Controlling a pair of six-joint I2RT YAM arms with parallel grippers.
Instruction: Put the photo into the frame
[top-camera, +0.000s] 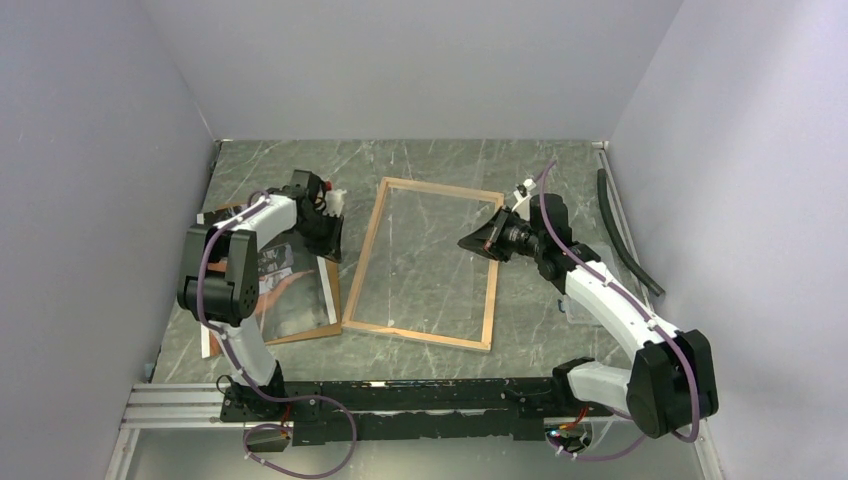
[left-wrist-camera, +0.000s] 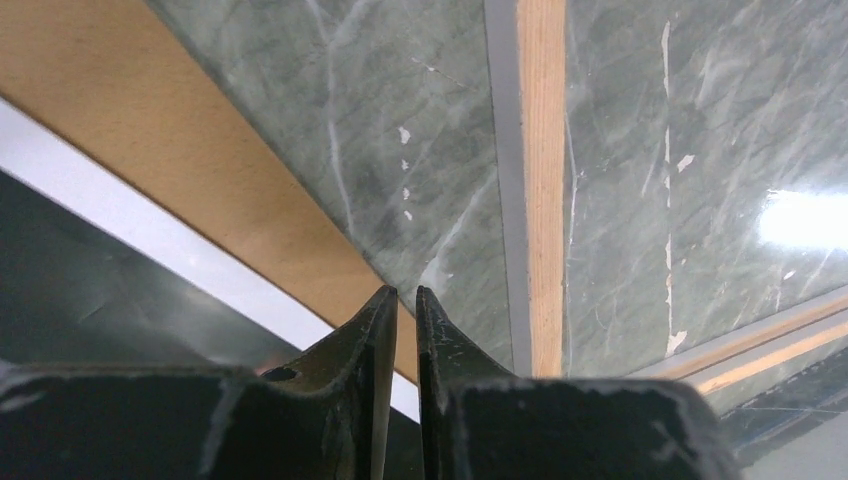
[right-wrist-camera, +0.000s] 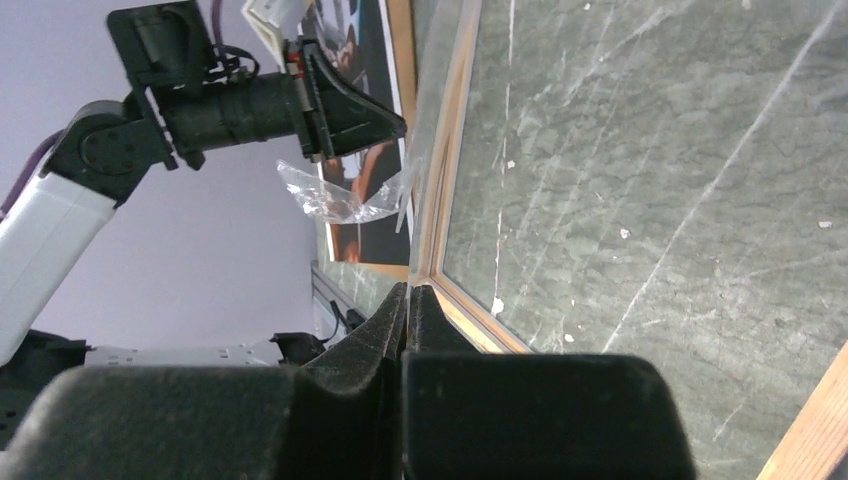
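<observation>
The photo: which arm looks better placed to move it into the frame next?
Left, probably. The left gripper is at the photo's right edge; the right gripper is across the frame, away from the photo.

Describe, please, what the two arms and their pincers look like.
The left arm and right arm have white links between bulky black joints, and a purple cable runs along each. The left pincer and right pincer are matte black, each with two tapered fingers. The left one's are scuffed.
</observation>
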